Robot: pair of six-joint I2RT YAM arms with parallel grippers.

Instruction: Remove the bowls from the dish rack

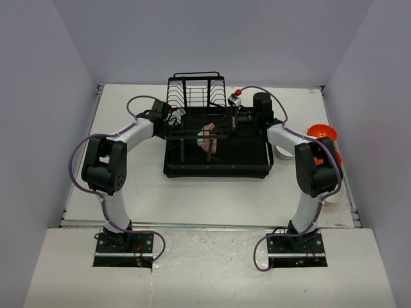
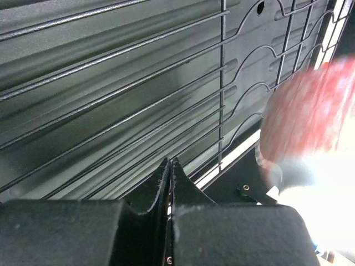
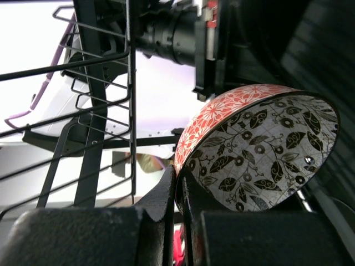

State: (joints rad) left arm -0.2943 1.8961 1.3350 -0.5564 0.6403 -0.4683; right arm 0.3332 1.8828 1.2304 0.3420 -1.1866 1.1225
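A white counter (image 1: 192, 192) sits inside pale grey walls. Near its middle, a patterned bowl (image 3: 255, 149) is held up in the air over the black dish rack (image 1: 215, 172). The bowl is red-floral outside and has black leaves on white inside. In the top view it shows pinkish, about the centre of the rack's tray. The right claw (image 3: 178, 183) is clamped on the bowl's rim, one finger on each side, reaching in from 3 o'clock. The left claw (image 2: 170, 166) is pressed together and empty, low over the tray wires on the 9 o'clock side. The rack's upright wire section (image 1: 196, 90) stands at its 12 o'clock end. An orange bowl (image 1: 322, 133) rests on the counter at 3 o'clock, well apart from the rack.
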